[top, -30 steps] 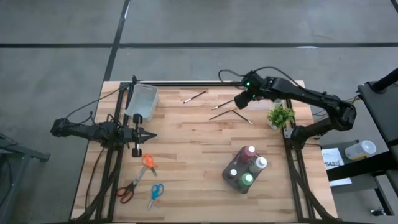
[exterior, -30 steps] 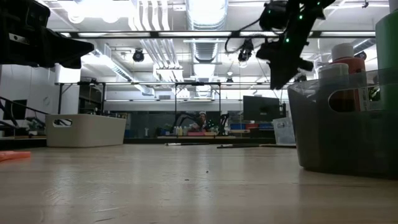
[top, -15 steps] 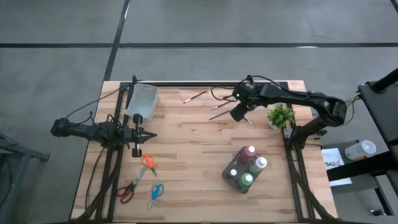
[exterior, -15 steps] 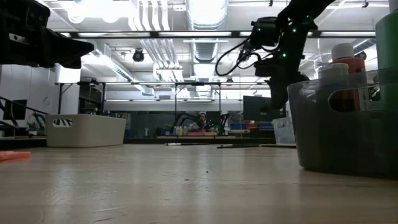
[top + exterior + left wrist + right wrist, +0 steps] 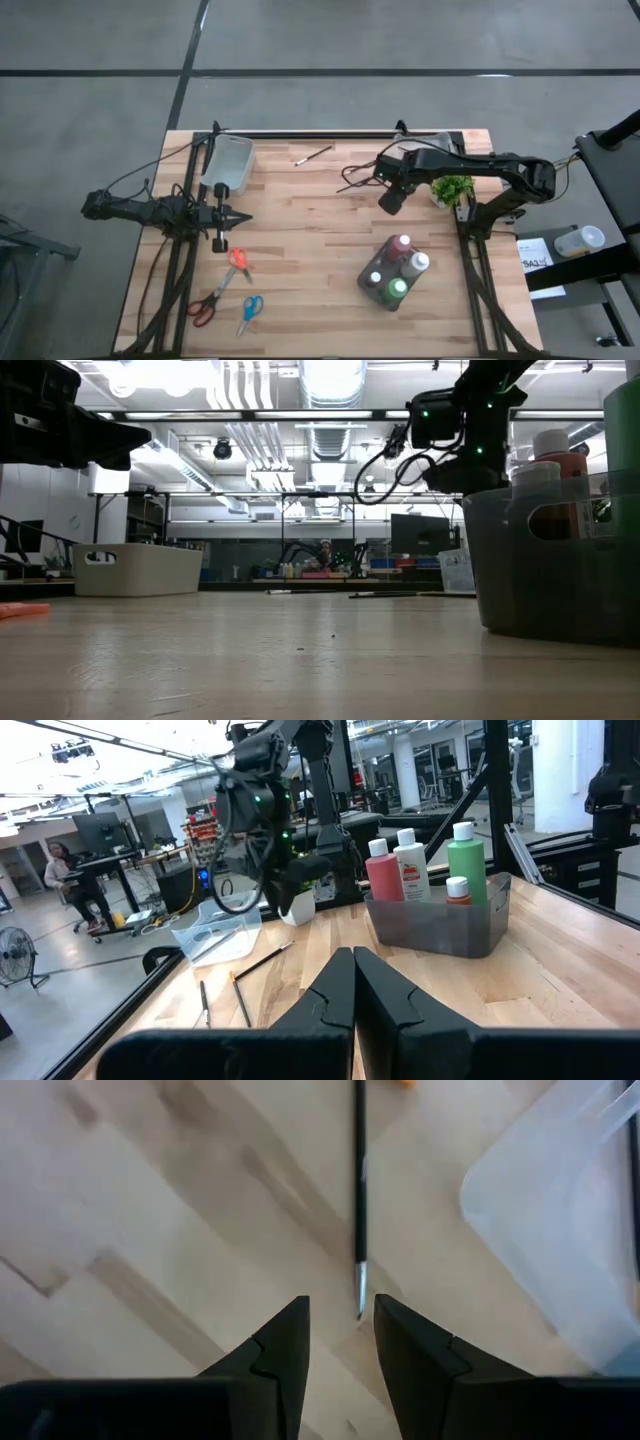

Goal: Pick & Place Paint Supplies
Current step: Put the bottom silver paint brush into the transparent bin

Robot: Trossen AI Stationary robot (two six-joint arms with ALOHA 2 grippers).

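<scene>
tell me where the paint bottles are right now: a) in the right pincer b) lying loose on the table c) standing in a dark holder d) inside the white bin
c: the paint bottles stand upright together in a dark holder near the table's right side, apart from the white bin and from the right pincer.

Left arm lay stretched low across the left-centre of the high view, its left claw (image 5: 221, 217) pointing toward frame centre, fingers pressed together. Right arm reached in from the right edge, elbow bent, toward upper centre-right; right claw (image 5: 389, 200) angled downward, fingers (image 5: 285, 1350) parted by a narrow gap, nothing between them.
</scene>
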